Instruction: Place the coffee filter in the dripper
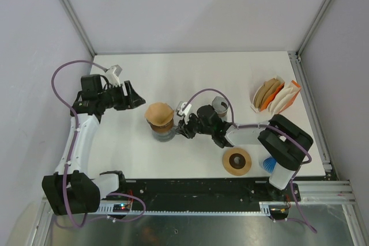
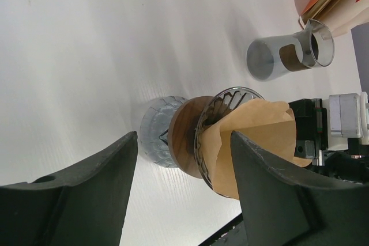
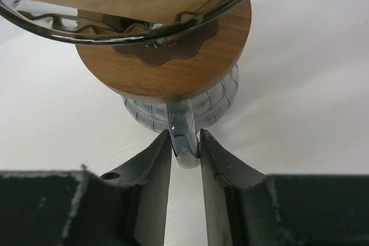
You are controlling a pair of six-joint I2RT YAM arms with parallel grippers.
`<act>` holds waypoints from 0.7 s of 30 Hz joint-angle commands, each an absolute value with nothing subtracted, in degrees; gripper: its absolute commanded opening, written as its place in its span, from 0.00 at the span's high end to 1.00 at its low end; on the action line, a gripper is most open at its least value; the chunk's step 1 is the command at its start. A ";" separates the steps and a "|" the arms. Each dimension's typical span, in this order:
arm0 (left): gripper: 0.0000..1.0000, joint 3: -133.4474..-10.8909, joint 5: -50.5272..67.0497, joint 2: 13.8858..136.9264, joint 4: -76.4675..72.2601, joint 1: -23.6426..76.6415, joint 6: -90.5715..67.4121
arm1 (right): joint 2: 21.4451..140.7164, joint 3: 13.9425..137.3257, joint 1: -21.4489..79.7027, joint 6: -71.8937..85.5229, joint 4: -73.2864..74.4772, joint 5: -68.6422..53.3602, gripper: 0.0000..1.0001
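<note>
Overhead, the filter (image 1: 159, 112) sat in the dripper (image 1: 164, 132) a little left of the table's (image 1: 202, 73) middle; from the left wrist, the left gripper (image 2: 184, 162) gaped empty beside it; from the right wrist, the right gripper (image 3: 185, 149) pinched its handle (image 3: 183, 124), presumably steadying it.

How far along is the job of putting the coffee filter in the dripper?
Done: the brown filter sits in the dripper. In hand: the right hand is shut on the dripper's handle; the left hand is open, apart from it. Left: probably just letting go and pulling back.
</note>
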State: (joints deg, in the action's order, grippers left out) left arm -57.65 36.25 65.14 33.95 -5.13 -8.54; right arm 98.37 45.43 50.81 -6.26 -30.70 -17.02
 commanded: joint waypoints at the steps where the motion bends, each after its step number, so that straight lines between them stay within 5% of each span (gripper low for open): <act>1: 0.30 -60.59 37.60 64.52 33.07 -6.14 -7.44 | 99.38 45.70 50.90 -7.27 -35.06 -17.95 0.72; 21: 0.29 -62.28 38.22 64.94 33.07 -8.18 -7.04 | 100.87 48.12 50.92 -10.42 -34.04 -7.62 0.87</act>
State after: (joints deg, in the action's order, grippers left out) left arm -59.40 36.60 65.14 33.95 -7.38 -8.47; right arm 99.77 45.60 51.31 -8.91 -33.10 -13.87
